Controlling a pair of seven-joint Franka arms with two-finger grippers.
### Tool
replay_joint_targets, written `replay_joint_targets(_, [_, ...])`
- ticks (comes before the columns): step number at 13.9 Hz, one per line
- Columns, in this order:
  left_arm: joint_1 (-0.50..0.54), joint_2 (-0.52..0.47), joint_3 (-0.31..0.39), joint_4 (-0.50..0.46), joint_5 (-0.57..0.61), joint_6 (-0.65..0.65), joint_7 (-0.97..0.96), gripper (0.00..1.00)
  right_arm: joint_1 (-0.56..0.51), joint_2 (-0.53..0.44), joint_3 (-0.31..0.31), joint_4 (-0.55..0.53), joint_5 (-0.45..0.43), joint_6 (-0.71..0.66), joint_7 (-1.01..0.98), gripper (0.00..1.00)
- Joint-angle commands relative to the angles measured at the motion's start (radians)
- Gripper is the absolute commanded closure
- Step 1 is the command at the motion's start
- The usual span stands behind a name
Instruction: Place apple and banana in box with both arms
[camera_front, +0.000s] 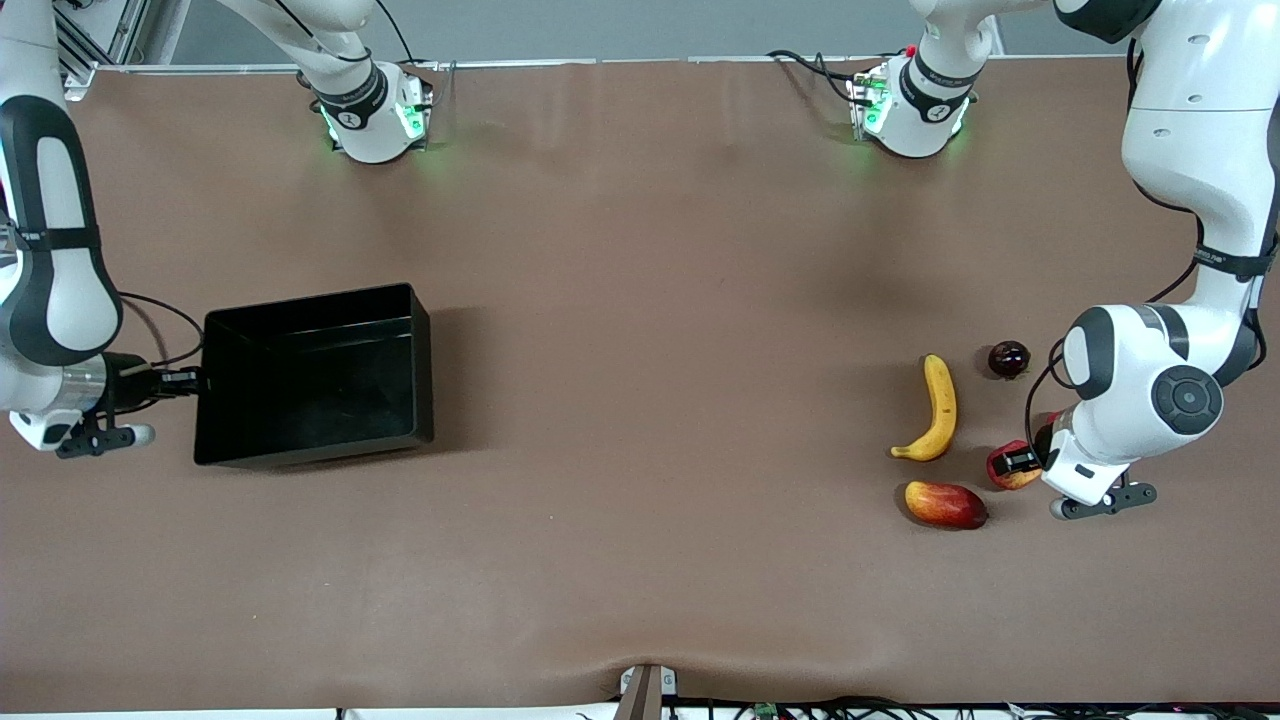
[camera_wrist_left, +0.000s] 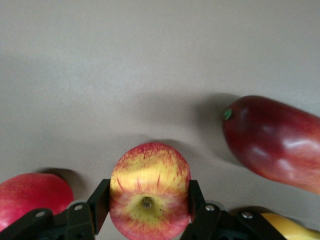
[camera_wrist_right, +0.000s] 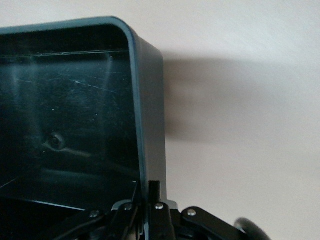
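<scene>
The apple (camera_front: 1010, 470) sits on the table at the left arm's end, between the fingers of my left gripper (camera_front: 1018, 462). In the left wrist view the gripper (camera_wrist_left: 149, 194) is shut on the apple (camera_wrist_left: 150, 172), one finger against each side. The banana (camera_front: 937, 410) lies beside it toward the table's middle, and its end shows in the left wrist view (camera_wrist_left: 292, 227). The black box (camera_front: 310, 297) stands at the right arm's end. My right gripper (camera_front: 190, 381) is shut on the box's end wall (camera_wrist_right: 150, 100), one finger inside and one outside (camera_wrist_right: 146, 189).
A red-yellow mango (camera_front: 945, 504) lies near the apple, nearer the front camera than the banana; it also shows in the left wrist view (camera_wrist_left: 272, 142). A dark round fruit (camera_front: 1008, 358) lies farther from the front camera. A pinkish-red round fruit (camera_wrist_left: 30, 197) lies beside the apple.
</scene>
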Motion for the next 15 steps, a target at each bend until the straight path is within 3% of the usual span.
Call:
replay_joint_targets(1, [-0.013, -0.032, -0.003, 0.019, 0.026, -0.060, -0.014, 1.00, 0.101, -0.007, -0.003, 0.016, 0.079, -0.025, 0.129, 1.00])
replay_joint_targets(8, [-0.010, -0.160, -0.004, 0.019, 0.026, -0.199, -0.004, 1.00, 0.455, 0.000, -0.003, 0.108, 0.096, 0.003, 0.580, 1.00])
replay_joint_targets(11, [-0.004, -0.242, -0.026, 0.019, 0.012, -0.309, -0.012, 1.00, 0.578, 0.029, -0.003, 0.116, 0.120, 0.102, 0.753, 1.00])
replay_joint_targets(15, [-0.005, -0.259, -0.049, 0.037, 0.010, -0.322, -0.018, 1.00, 0.698, 0.101, -0.003, 0.117, 0.126, 0.211, 0.872, 1.00])
